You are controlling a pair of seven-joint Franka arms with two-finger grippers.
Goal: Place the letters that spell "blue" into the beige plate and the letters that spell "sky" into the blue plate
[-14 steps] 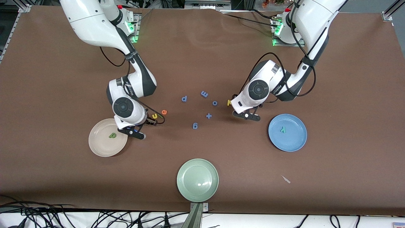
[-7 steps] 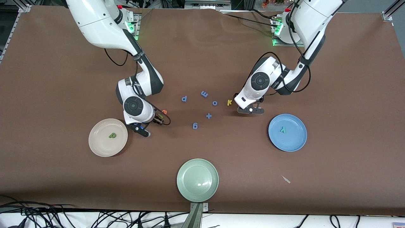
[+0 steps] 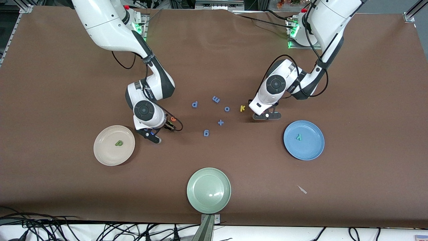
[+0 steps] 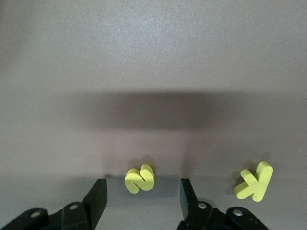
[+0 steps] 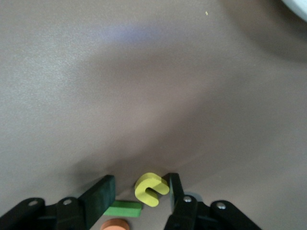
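**Left tool** (image 4: pixel 142 185): down at the counter (image 3: pixel 367 83), near the blue plate (image 3: pixel 311 151). Its fingers stand part open either side of the yellow s (image 4: pixel 140 179), with a clear gap on both sides; nothing is held.

**Right tool** (image 5: pixel 141 180): down at the counter beside the beige plate (image 3: pixel 100 157). It is part open around the yellow u (image 5: pixel 151 189). One finger looks to be touching the u and the other stands apart from it, so this is not yet a firm hold.

**Task items:**
- The dark green b (image 3: pixel 118 143) lies in the beige plate.
- The teal y (image 3: pixel 298 136) lies in the blue plate.
- The yellow k (image 4: pixel 254 181) lies on the counter just beside the left tool.
- The green l (image 5: pixel 122 209) and orange e (image 5: pixel 115 224) lie right against the right tool's working space.
- The all-blue letters (image 3: pixel 216 99) and the pale green plate (image 3: pixel 192 197) are not part of the task.

**Risks, as judged:**
- The l lies between the free finger and the u. A squeeze may trap both letters, or push the l under the u and tilt it out.
- The u sits off-centre against one finger, so it may pivot or pop free when pinched.
- The s is small, light foam. An uneven squeeze could flick it toward the k.
- Either letter may drop short of its plate if it is gripped only by an edge.
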